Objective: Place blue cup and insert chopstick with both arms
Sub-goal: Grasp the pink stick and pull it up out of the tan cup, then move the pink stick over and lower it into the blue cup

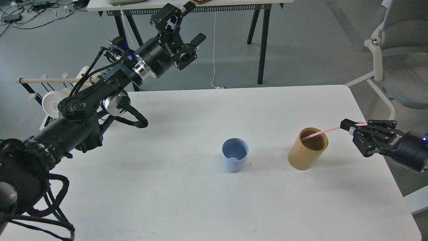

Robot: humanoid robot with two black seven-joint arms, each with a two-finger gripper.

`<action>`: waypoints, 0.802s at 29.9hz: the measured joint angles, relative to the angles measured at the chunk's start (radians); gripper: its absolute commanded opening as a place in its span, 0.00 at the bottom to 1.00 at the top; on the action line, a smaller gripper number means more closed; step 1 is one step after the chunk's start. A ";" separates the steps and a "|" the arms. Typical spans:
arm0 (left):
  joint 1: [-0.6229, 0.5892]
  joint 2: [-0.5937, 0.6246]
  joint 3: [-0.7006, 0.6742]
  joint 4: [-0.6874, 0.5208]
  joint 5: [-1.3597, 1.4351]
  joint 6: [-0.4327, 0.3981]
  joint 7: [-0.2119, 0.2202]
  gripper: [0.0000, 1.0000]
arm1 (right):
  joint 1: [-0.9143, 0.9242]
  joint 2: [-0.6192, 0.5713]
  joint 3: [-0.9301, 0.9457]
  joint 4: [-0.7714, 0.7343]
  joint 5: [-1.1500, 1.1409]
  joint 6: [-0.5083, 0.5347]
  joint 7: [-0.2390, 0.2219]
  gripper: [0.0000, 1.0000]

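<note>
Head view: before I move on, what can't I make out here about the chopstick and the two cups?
- Chopstick lower end: hidden inside the wooden cup; depth unknown.
- Chopstick's gripped end: covered by the right gripper fingers.
- Small pale patch at the bottom of the blue cup: too small to identify.
- Right arm: cut off by the right edge.
- Left gripper: open and raised beyond the table; height above it unclear from this single view.

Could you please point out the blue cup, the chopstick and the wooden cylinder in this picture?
blue cup (235, 160): head view, on its outer front wall.
chopstick (329, 130): head view, on the pink shaft between the cylinder's rim and the right end effector.
wooden cylinder (302, 155): head view, on its outer side wall.
</note>
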 measured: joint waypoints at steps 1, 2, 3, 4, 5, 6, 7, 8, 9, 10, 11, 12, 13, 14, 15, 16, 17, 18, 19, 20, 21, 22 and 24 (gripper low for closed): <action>0.000 0.000 0.000 0.001 0.000 0.000 0.000 0.94 | 0.011 -0.018 0.000 0.024 0.009 0.000 0.000 0.00; 0.000 0.000 0.000 0.004 0.000 0.000 0.000 0.94 | 0.023 -0.033 0.001 0.044 0.016 0.000 0.000 0.00; 0.000 0.000 0.000 0.010 0.000 0.000 0.000 0.94 | 0.038 -0.051 0.001 0.067 0.020 0.000 0.000 0.00; 0.000 -0.001 0.000 0.015 0.000 0.000 0.000 0.94 | 0.052 -0.068 0.001 0.088 0.023 0.000 0.000 0.00; 0.000 -0.001 0.000 0.021 0.000 0.000 0.000 0.95 | 0.065 -0.082 0.003 0.112 0.026 0.000 0.000 0.00; 0.001 -0.002 0.000 0.027 -0.001 0.000 0.000 0.95 | 0.076 -0.093 0.003 0.127 0.028 0.000 0.000 0.00; 0.002 -0.002 0.000 0.032 -0.001 0.000 0.000 0.95 | 0.090 -0.107 0.002 0.144 0.033 0.000 0.000 0.00; 0.002 -0.003 0.000 0.038 -0.001 0.000 0.000 0.95 | 0.102 -0.115 0.002 0.159 0.039 0.000 0.000 0.00; 0.002 -0.004 0.000 0.044 -0.002 0.000 0.000 0.95 | 0.115 -0.121 0.002 0.171 0.045 0.000 0.000 0.00; 0.002 -0.004 0.000 0.048 -0.002 0.000 0.000 0.95 | 0.129 -0.125 0.002 0.182 0.049 0.000 0.000 0.00; 0.002 -0.004 0.000 0.052 -0.002 0.000 0.000 0.95 | 0.142 -0.127 0.002 0.192 0.054 0.000 0.000 0.00; 0.002 -0.005 0.000 0.053 -0.002 0.000 0.000 0.95 | 0.153 -0.127 0.002 0.199 0.062 0.000 0.000 0.00; 0.002 -0.005 0.000 0.055 -0.003 0.000 0.000 0.95 | 0.166 -0.123 0.002 0.204 0.073 0.000 0.000 0.00; 0.002 -0.005 0.000 0.056 -0.003 0.000 0.000 0.96 | 0.174 -0.117 0.001 0.207 0.086 0.000 0.000 0.00; 0.002 -0.005 0.000 0.056 -0.003 0.000 0.000 0.96 | 0.183 -0.105 0.001 0.208 0.099 0.000 0.000 0.00; 0.002 -0.005 0.000 0.057 -0.003 0.000 0.000 0.96 | 0.191 -0.085 0.000 0.208 0.108 0.000 0.000 0.00; 0.002 -0.005 0.000 0.057 -0.003 0.000 0.000 0.96 | 0.200 -0.053 -0.001 0.208 0.114 0.000 0.000 0.00; 0.002 -0.005 0.000 0.057 -0.003 0.000 0.000 0.96 | 0.204 -0.025 -0.002 0.208 0.119 0.000 0.000 0.00; 0.002 -0.004 0.000 0.057 -0.003 0.000 0.000 0.96 | 0.209 0.011 -0.003 0.206 0.124 0.000 0.000 0.00; 0.002 -0.004 0.000 0.057 -0.003 0.000 0.000 0.96 | 0.212 0.047 -0.005 0.204 0.126 0.000 0.000 0.00; 0.002 -0.004 0.000 0.057 -0.003 0.000 0.000 0.96 | 0.216 0.084 -0.007 0.201 0.128 0.000 0.000 0.00; 0.002 -0.004 0.000 0.057 -0.003 0.000 0.000 0.96 | 0.220 0.114 -0.010 0.198 0.129 0.000 0.000 0.00; 0.002 -0.004 0.000 0.057 -0.003 0.000 0.000 0.96 | 0.225 0.174 -0.015 0.189 0.134 0.000 0.000 0.00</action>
